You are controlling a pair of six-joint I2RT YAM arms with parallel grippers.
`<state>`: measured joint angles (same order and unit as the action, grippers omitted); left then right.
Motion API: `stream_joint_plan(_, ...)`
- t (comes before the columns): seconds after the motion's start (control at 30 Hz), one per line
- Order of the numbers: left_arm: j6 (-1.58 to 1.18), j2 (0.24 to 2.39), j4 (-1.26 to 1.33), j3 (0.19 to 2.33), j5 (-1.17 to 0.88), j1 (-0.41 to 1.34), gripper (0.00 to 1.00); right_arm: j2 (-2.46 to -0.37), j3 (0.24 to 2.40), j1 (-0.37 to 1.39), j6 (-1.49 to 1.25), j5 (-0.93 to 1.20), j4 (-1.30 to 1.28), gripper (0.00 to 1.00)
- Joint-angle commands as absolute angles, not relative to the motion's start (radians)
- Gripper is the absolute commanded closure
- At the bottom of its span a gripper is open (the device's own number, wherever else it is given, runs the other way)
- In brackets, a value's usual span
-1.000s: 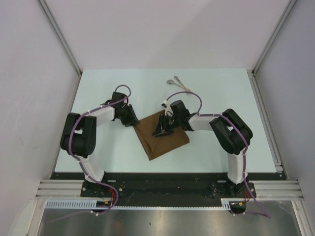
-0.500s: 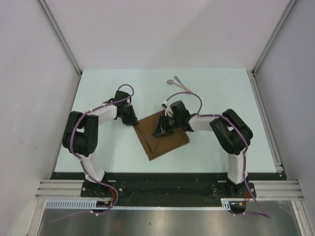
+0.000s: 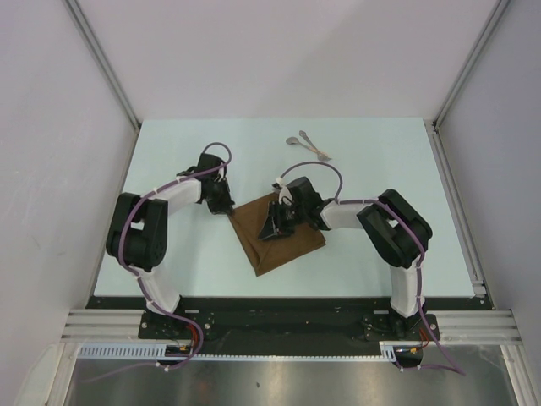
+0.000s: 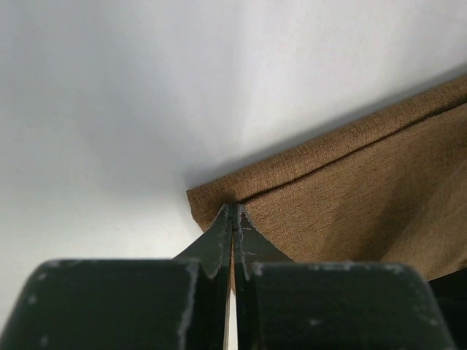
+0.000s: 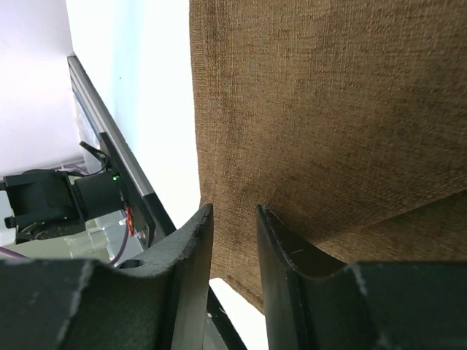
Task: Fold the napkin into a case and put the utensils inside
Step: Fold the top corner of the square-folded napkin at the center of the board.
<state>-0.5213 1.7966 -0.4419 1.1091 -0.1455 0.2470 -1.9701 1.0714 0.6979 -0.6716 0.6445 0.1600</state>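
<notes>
Evidently limp and light, the napkin (image 3: 287, 247) suits corner pinches: left gripper (image 4: 233, 213) nips its corner; right gripper (image 5: 232, 213) stands half-open, gripping nothing.

Looking down on the pale mint counter (image 3: 380, 169): carries a folded brown napkin (image 3: 292, 245) near its middle, one corner pointing toward the near edge. Holds two silvery utensils (image 3: 313, 149) farther back, touching each other, well apart from the cloth.
</notes>
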Motion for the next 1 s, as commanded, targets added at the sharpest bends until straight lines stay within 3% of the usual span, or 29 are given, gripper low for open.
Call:
stream_joint_plan(0.0, -0.486, 1.735, -0.462, 1.14, -0.114, 0.249, 1.0, -1.948, 1.075, 0.713, -0.69, 0.658, 0.218, 0.65)
stream_joint_plan(0.97, -0.462, 1.824, -0.453, 1.16, -0.127, 0.207, 1.0, -1.993, 1.141, 0.756, -0.721, 0.673, 0.239, 0.65)
